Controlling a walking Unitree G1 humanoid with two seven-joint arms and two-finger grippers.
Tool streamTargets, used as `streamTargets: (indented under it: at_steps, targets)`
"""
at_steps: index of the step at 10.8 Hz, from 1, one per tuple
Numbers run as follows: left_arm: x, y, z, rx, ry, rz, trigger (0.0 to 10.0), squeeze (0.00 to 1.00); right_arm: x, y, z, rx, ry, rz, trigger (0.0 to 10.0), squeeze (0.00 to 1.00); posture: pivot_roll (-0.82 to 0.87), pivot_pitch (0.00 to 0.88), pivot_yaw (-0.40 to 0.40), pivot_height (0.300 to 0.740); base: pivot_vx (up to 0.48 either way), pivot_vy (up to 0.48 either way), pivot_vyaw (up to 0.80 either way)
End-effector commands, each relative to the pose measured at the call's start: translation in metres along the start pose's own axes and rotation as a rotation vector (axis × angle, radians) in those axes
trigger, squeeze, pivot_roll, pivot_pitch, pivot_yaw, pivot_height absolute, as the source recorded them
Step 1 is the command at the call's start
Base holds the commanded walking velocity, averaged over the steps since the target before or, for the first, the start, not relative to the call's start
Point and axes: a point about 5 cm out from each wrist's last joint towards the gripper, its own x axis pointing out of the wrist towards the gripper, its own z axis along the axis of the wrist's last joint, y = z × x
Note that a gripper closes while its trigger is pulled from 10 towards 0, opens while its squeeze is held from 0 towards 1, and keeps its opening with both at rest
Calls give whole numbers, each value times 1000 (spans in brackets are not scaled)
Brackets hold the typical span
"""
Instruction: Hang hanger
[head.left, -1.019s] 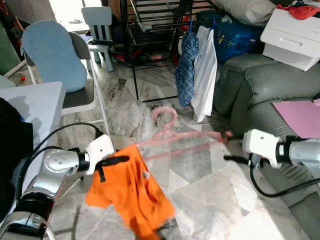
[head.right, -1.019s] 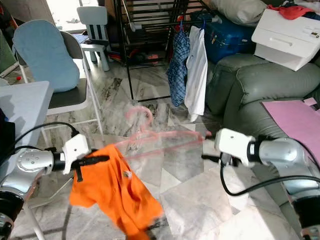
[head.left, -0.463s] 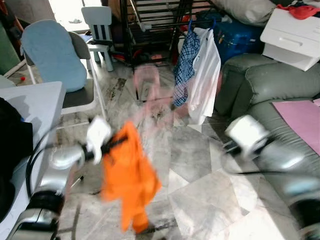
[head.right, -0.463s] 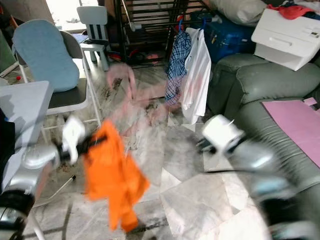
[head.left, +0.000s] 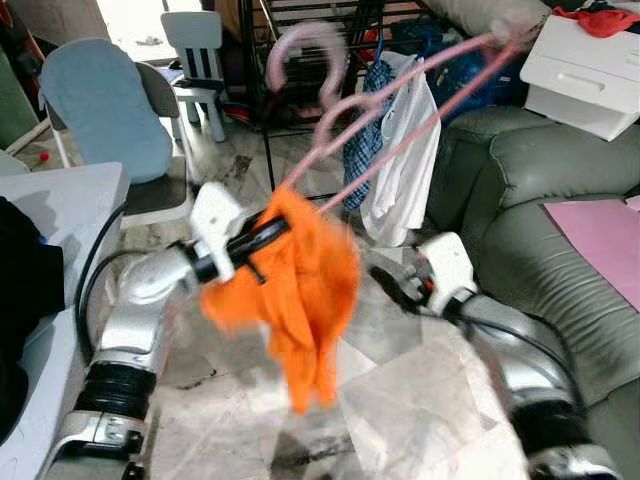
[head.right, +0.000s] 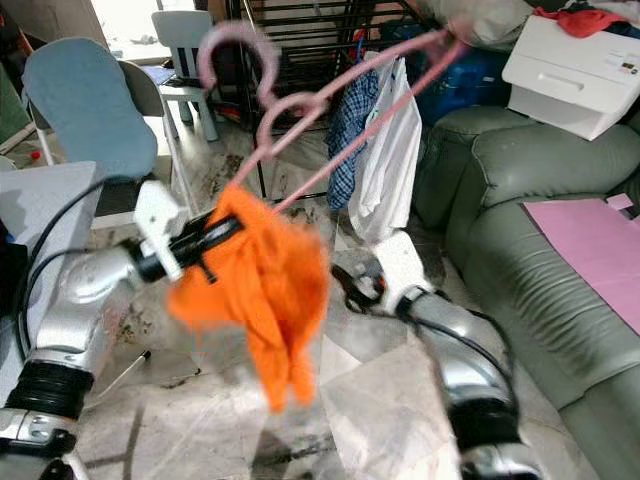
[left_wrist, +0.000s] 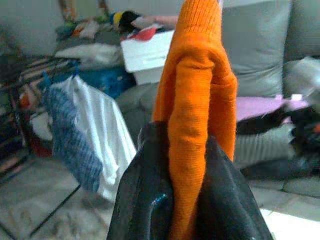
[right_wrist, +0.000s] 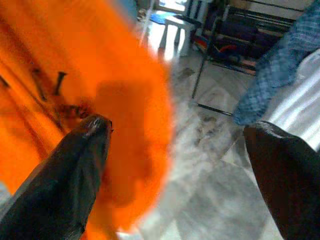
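A pink plastic hanger (head.left: 400, 110) carries an orange shirt (head.left: 300, 290) and tilts steeply up, its hook (head.left: 305, 45) high in front of the black drying rack (head.left: 300, 90). My left gripper (head.left: 262, 235) is shut on the orange shirt at the hanger's lower end; in the left wrist view the cloth (left_wrist: 197, 100) is pinched between the black fingers (left_wrist: 145, 200). My right gripper (head.left: 392, 288) sits lower, just right of the shirt, open. In the right wrist view its fingers (right_wrist: 75, 175) stand wide apart, holding nothing, with the orange cloth (right_wrist: 75, 65) beyond them.
A checked shirt (head.left: 370, 130) and a white shirt (head.left: 405, 170) hang on the rack. A grey sofa (head.left: 520, 180) with a white box (head.left: 585, 75) lies to the right. A blue-backed chair (head.left: 110, 110) and a white table (head.left: 60, 210) are to the left. Marble floor lies between.
The hanger has swung from level to steeply up toward the rack, lifted by my left arm. My right gripper, earlier at the hanger's far end, is now low and apart from it.
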Motion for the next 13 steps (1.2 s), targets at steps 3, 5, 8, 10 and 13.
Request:
streamTargets:
  at_steps: [3, 5, 8, 10, 13]
  targets:
    - [5, -4, 13, 119, 8, -76, 0, 0, 4, 14, 9, 30, -39, 113, 10000, 1000, -84, 26, 12, 740, 0, 0, 0]
    - [-5, 1, -7, 334, 161, -111, 0, 0, -4, 14, 29, 51, -141, 200, 10000, 878, -98, 31, 20, 740, 0, 0, 0]
    - [-7, 1, -4, 471, 195, -201, 0, 0, -10, -3, 28, 28, -121, 156, 10000, 788, -100, 34, 21, 740, 0, 0, 0]
    - [-2, 13, 9, 495, 144, -145, 0, 0, -14, 4, 24, -12, -94, 229, 10000, 322, -97, 32, 22, 740, 0, 0, 0]
    - [11, 22, 27, 393, 28, -27, 0, 0, -20, 12, 3, -91, -21, 303, 10000, 0, -96, 32, 25, 740, 0, 0, 0]
